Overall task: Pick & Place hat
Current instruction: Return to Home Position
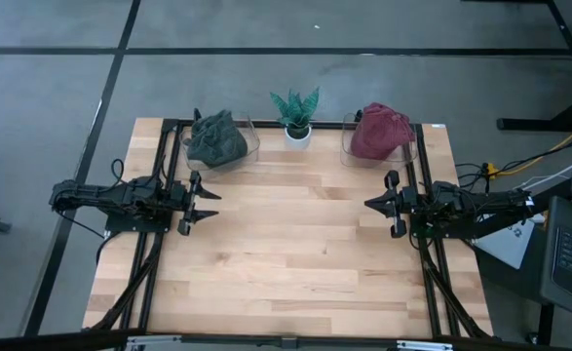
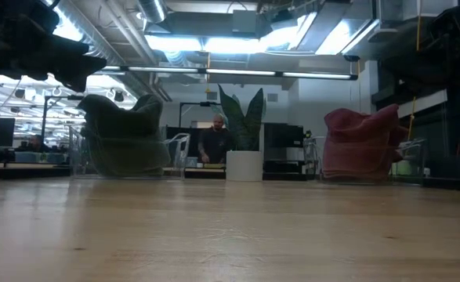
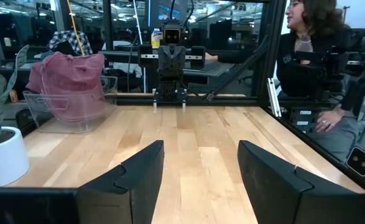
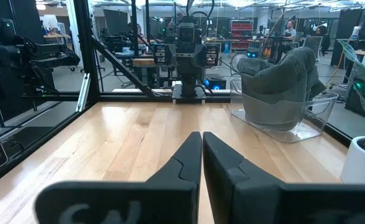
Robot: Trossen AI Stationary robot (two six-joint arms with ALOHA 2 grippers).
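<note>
A dark green hat (image 1: 216, 139) sits in a clear plastic bin (image 1: 247, 146) at the far left of the table; it also shows in the right wrist view as the grey-green hat (image 4: 281, 78). A maroon hat (image 1: 380, 132) fills a second clear bin (image 1: 349, 148) at the far right, seen too as the maroon hat (image 3: 67, 81). My left gripper (image 1: 206, 203) waits at the table's left side, level and open, with nothing between its fingers. My right gripper (image 1: 373, 204) waits at the right side, level and shut, empty.
A small potted plant in a white pot (image 1: 297, 119) stands between the two bins at the far edge. Black frame rails (image 1: 159, 244) run along both table sides. The wooden middle and near part of the table (image 1: 286, 253) is bare. A person (image 3: 313, 56) sits beyond the table's right side.
</note>
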